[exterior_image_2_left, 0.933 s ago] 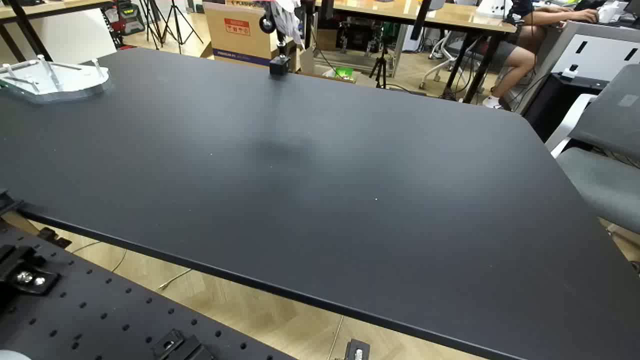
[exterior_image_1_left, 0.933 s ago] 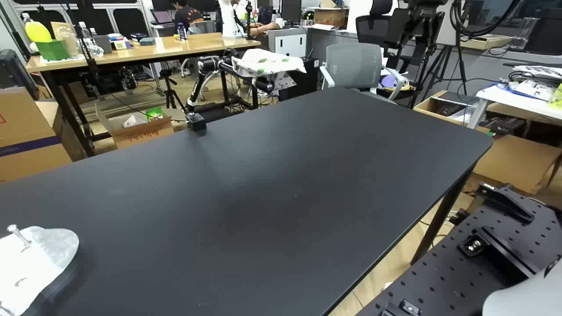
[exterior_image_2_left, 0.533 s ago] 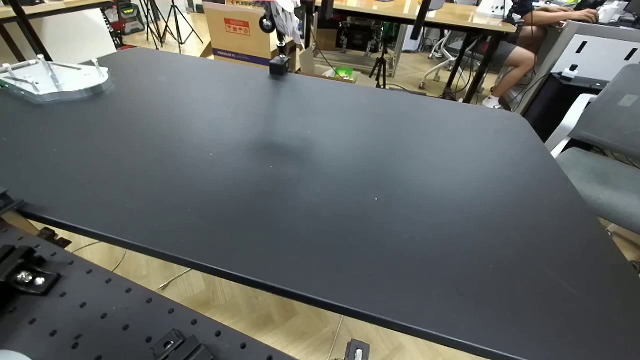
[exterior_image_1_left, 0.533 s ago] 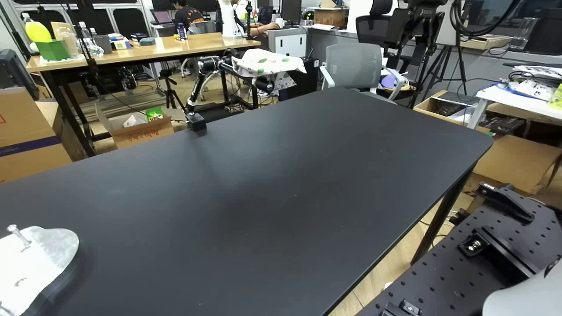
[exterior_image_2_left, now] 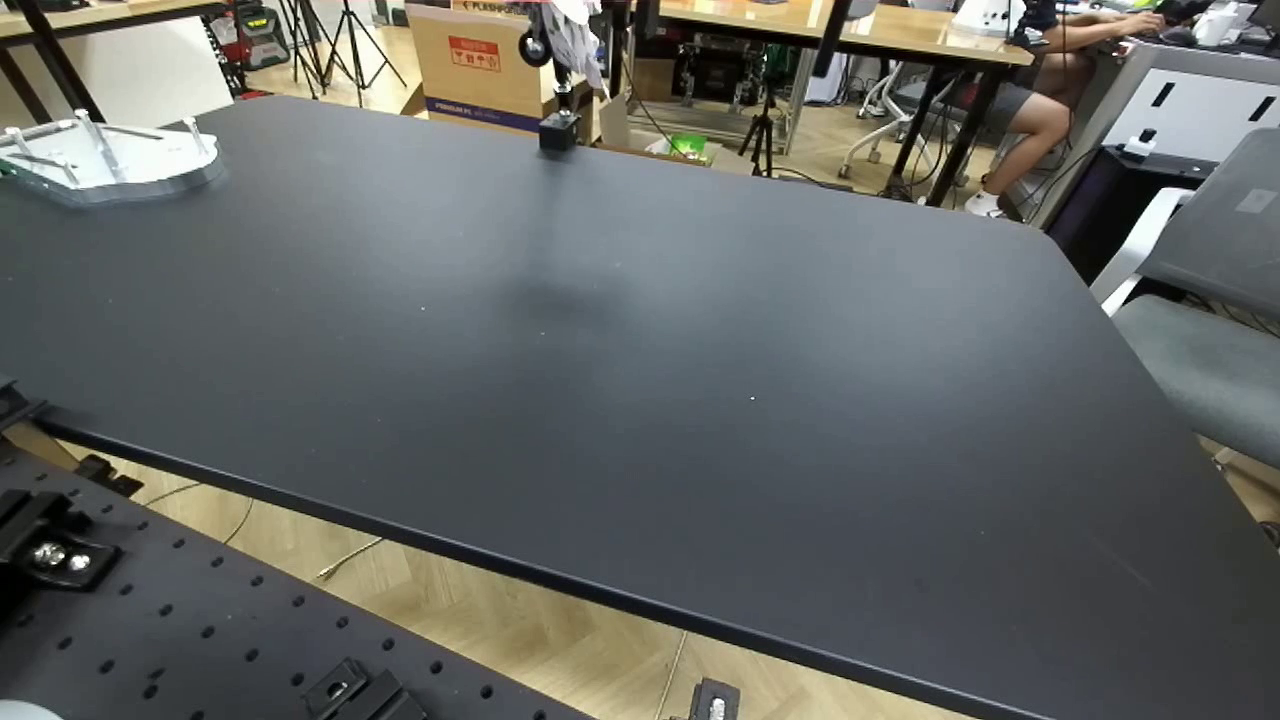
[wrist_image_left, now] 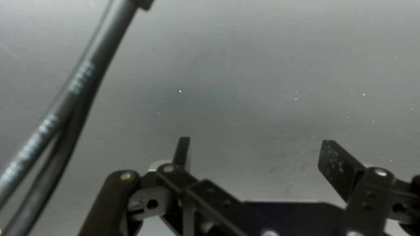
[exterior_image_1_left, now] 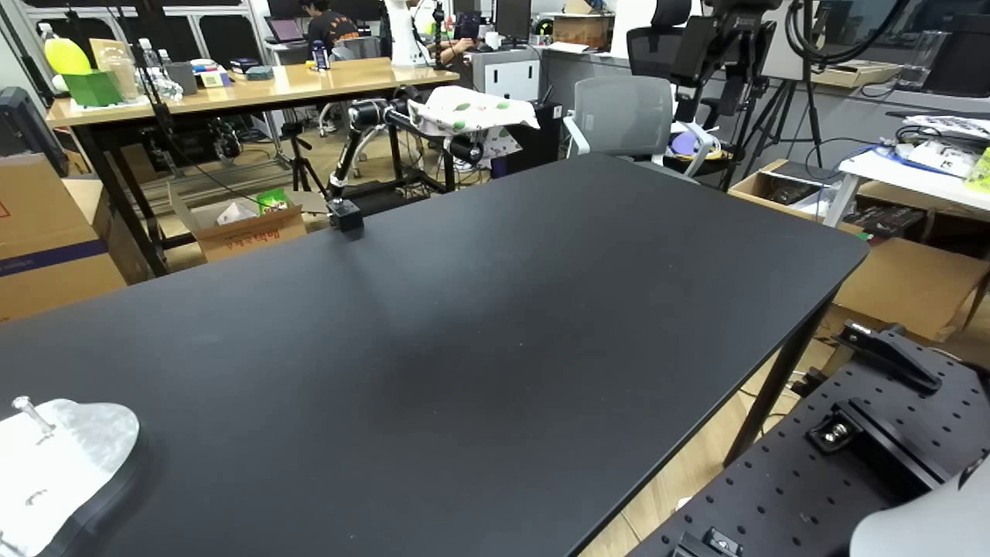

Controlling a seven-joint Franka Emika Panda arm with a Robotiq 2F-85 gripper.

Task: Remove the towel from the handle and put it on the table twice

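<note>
the claw [wrist_image_left: 255, 144] is wide, holding nothing, and has just moved a little left in both exterior views; the spotted towel [exterior_image_1_left: 472, 110] has stayed on the black stand [exterior_image_1_left: 367, 114] at the far edge of the surface [exterior_image_1_left: 464, 309], so the grab seems yet to come. a brown box [exterior_image_2_left: 470, 85] says "premium" low on its side; the words on the cable [wrist_image_left: 82, 78] are too blurry to read.

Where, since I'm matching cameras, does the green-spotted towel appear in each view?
In an exterior view: the towel, upper middle, above the far edge of the table.
In an exterior view: apparently the towel, just left of centre, cut off by the top edge.
Wrist view: not in it.
Shared landmark: the table, in all three views.
</note>
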